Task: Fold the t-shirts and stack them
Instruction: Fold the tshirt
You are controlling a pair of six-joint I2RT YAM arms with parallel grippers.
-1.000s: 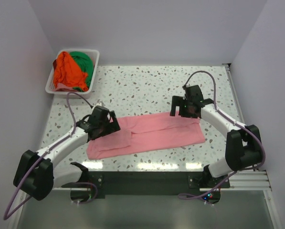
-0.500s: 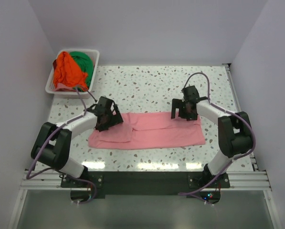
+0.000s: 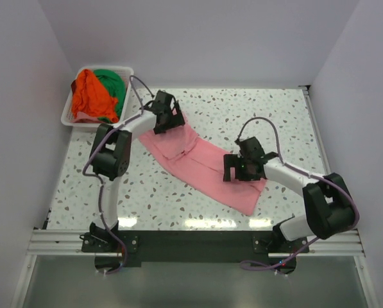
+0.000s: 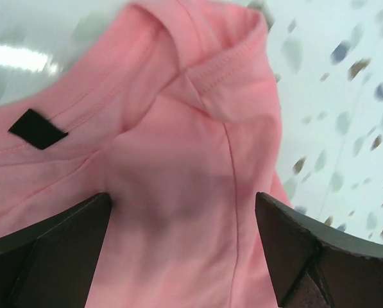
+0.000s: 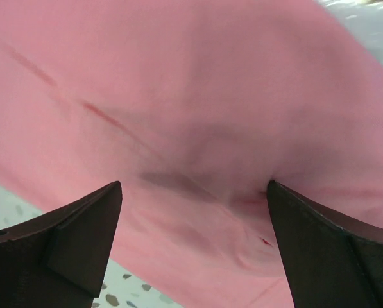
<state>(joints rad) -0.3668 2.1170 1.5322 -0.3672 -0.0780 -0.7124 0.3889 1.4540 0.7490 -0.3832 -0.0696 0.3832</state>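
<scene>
The pink t-shirt lies folded into a long strip, slanting from the far left to the near right of the table. My left gripper is open at its far end, fingers spread on the cloth near the collar and a black label. In the left wrist view the gripper spans pink fabric. My right gripper is open over the near end; its wrist view shows the gripper spread on pink cloth. The orange t-shirt and the green t-shirt lie crumpled in the basket.
The white slotted basket stands at the far left corner of the speckled table. White walls close in the table on the left, back and right. A cable loops above each arm.
The pink shirt has swung from lying across the table to a diagonal. My left gripper moved far toward the back wall and a little right, and my right gripper moved nearer and a little left.
</scene>
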